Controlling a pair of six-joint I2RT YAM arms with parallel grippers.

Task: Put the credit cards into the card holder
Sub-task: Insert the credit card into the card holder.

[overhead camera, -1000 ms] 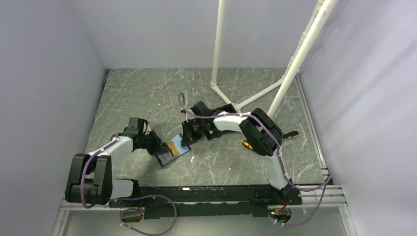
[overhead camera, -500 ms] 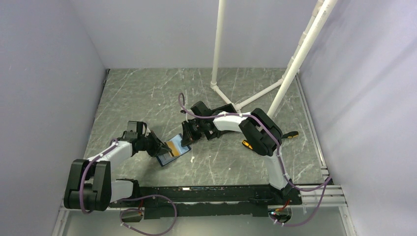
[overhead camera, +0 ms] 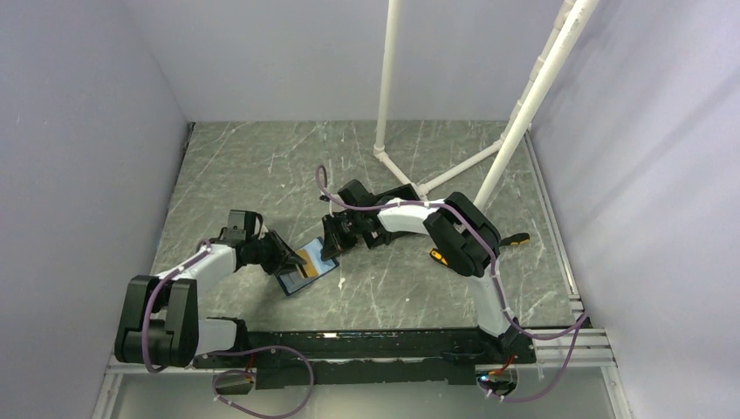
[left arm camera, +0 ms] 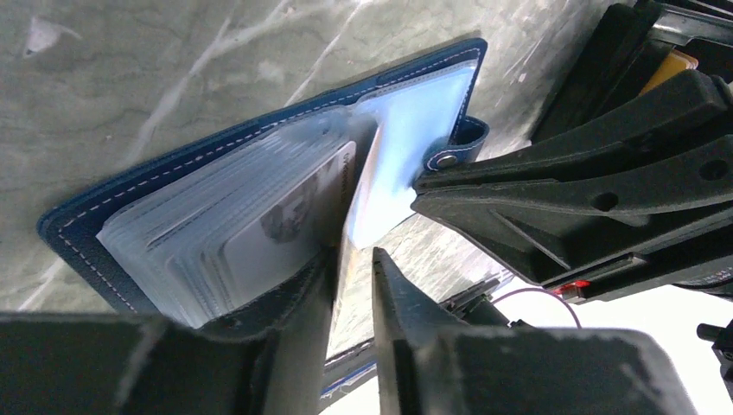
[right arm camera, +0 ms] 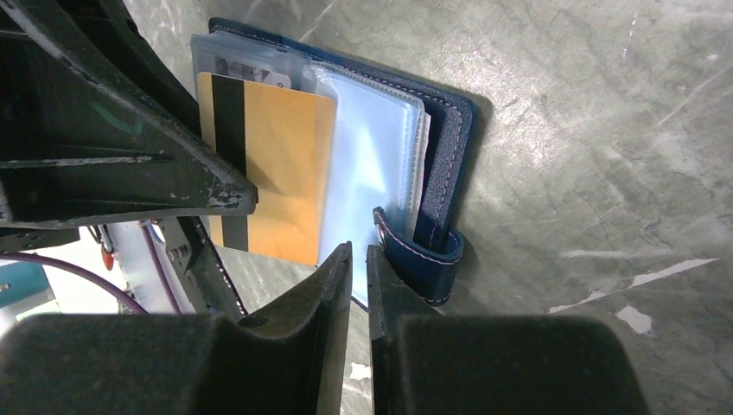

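A: What does the top view give you?

B: Not much. The left hand (overhead camera: 281, 253) and right hand (overhead camera: 333, 244) meet over the holder (overhead camera: 292, 283), mid table (overhead camera: 244, 166). An orange card (overhead camera: 311, 258) shows on it.

A: The left wrist view is closer. The holder lies open with its clear sleeves fanned, and a pale card (left arm camera: 285, 220) sits in one. The orange card is edge-on there, between the left fingers (left arm camera: 399, 328). They stand narrow, but I can't tell whether they pinch it.

B: The right wrist view shows that card's face, orange with a black stripe. It lies across the sleeves, partly under a left finger. The right hand is nearly closed on a pale sleeve, just beside the snap strap (right arm camera: 415, 251).

A: And room to move?

B: There is bare table left of the holder, beyond it and nearer the arms. A wall (overhead camera: 78, 175) lines each side. White pipes (overhead camera: 384, 87) stand at the back right, close by the right arm.
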